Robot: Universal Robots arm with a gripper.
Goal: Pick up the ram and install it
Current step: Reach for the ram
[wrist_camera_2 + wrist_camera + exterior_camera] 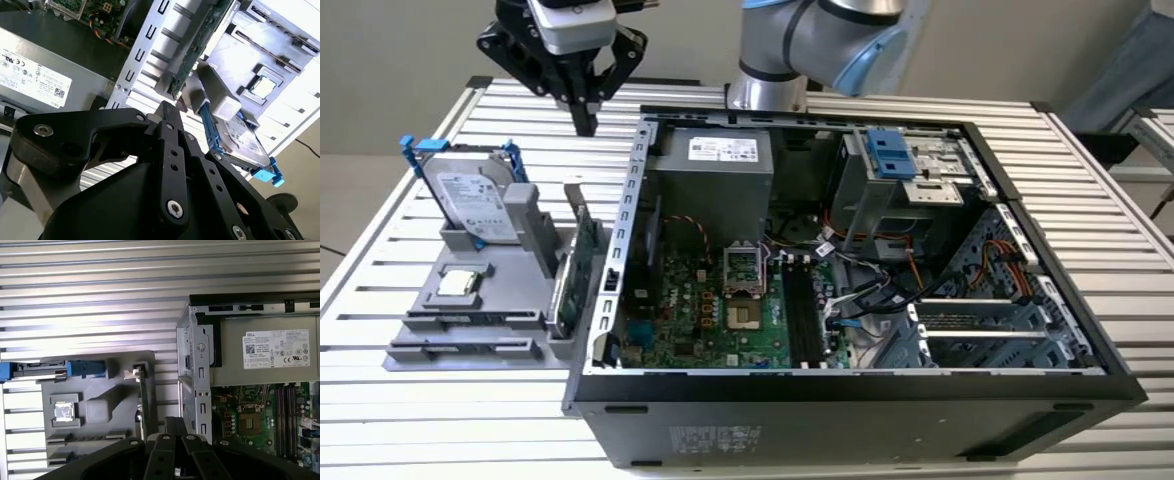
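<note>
Exterior view: gripper pointing straight down (pressed together, empty) over table.

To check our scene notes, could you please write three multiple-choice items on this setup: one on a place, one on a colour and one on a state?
1. Where does the hard drive stand?
A. inside the computer case
B. in the grey holder
C. in the gripper

2. What colour is the hard drive's frame?
A. red
B. yellow
C. blue

3. How is the gripper?
A. shut and empty
B. shut on the hard drive
C. open around a cable

Answers:
1 B: the hard drive stands upright in the grey holder, on the exterior view's left of the computer case.
2 C: the frame around it is blue.
3 A: the gripper hangs above the table with its fingers together and nothing between them.
</note>
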